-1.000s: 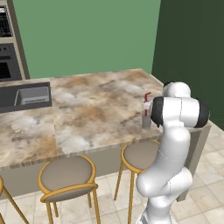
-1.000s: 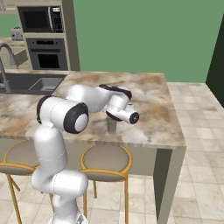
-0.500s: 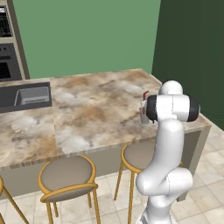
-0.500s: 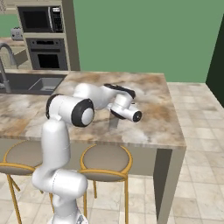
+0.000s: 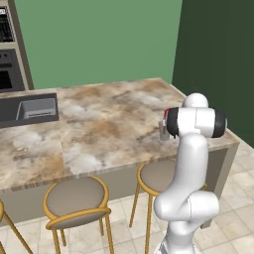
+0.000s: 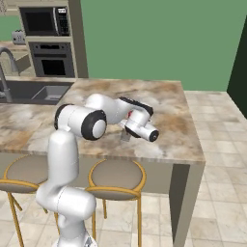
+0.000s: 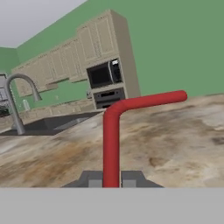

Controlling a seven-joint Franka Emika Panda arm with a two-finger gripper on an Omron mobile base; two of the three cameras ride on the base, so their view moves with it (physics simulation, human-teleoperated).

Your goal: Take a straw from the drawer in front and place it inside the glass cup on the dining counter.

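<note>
Straw (image 7: 111,144) red, bent at top, in gripper (image 7: 111,180).

Green walls (image 5: 99,39) close the kitchen behind the marbled counter (image 5: 99,124), with a darker green panel (image 5: 218,59) at three o'clock in the left base view. A dark sink basin (image 6: 41,91) sits in the counter at nine o'clock of the right base view, with a curved metal faucet (image 7: 17,100) beside it. Behind it stands a beige column holding a black microwave (image 6: 43,21) above a built-in oven (image 6: 53,60). Pale upper cabinets (image 7: 65,61) run along the far wall in the hand view. Round stools (image 5: 77,201) with tan seats and brass-coloured frames line the counter's near side. The floor (image 6: 217,193) is of light beige tiles.
</note>
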